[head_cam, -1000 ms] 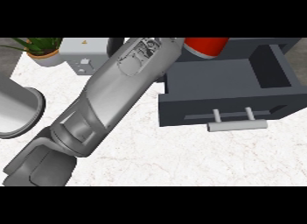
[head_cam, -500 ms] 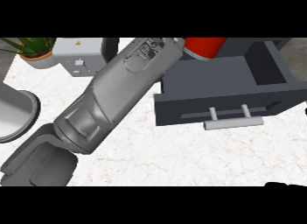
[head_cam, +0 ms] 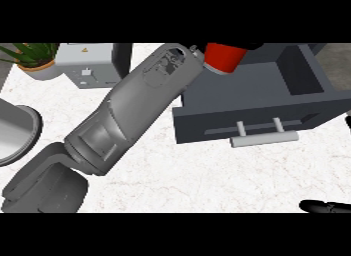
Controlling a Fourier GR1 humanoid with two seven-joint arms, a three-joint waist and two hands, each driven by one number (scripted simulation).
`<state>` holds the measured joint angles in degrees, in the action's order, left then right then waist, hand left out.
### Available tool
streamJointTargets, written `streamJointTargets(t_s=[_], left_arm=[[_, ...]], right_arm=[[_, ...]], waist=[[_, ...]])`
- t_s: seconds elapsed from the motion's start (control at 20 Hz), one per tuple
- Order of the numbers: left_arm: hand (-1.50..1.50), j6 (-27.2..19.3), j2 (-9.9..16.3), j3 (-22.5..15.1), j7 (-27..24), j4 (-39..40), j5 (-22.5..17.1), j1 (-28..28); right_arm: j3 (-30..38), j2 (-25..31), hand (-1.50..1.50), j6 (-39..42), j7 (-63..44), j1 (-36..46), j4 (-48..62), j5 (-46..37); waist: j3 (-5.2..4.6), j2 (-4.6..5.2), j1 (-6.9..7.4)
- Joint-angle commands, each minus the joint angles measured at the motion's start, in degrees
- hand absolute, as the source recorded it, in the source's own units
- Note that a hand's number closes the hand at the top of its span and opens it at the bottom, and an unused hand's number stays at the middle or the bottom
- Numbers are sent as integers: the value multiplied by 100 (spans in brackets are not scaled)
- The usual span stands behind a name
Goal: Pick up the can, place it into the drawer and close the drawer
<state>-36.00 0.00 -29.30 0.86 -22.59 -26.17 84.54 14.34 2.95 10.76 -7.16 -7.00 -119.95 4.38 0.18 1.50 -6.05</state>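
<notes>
Grey, boxy-panelled left forearm [head_cam: 134, 112]; black fingers [head_cam: 331, 206] of apparently the right hand, lower right.

No text, brand, number or label can be read anywhere. The pale grey box-shaped appliance [head_cam: 89, 65] at the back of the desk bears a small yellow mark on its top, possibly a warning sign, too small to make out.

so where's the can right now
In the head view, the red can sits top centre at the end of the left forearm, above the open drawer.
</notes>
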Motion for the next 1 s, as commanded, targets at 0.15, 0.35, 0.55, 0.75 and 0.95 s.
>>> streamJointTargets(t_s=[0.15,0.35,0.55,0.75,0.95], left_arm=[[150,-53,0,-363,-267,269,-83,-71],[-150,-356,0,-520,-91,202,-270,-57],[-150,-543,0,-590,-275,224,-377,-275],[-150,-930,0,-737,-405,187,-447,-386],[-150,-765,0,-619,-609,273,-623,-453]], right_arm=[[73,96,-150,74,-14,31,-16,101],[-104,37,-150,-117,-104,355,99,-172],[-22,110,-150,70,-117,85,-134,47],[-111,93,-150,111,-161,57,-262,70],[-78,56,-150,61,32,-24,-246,-81]], waist=[[0,13,-55],[1,48,-123],[1,34,-149],[0,42,-234],[-3,31,-117]])
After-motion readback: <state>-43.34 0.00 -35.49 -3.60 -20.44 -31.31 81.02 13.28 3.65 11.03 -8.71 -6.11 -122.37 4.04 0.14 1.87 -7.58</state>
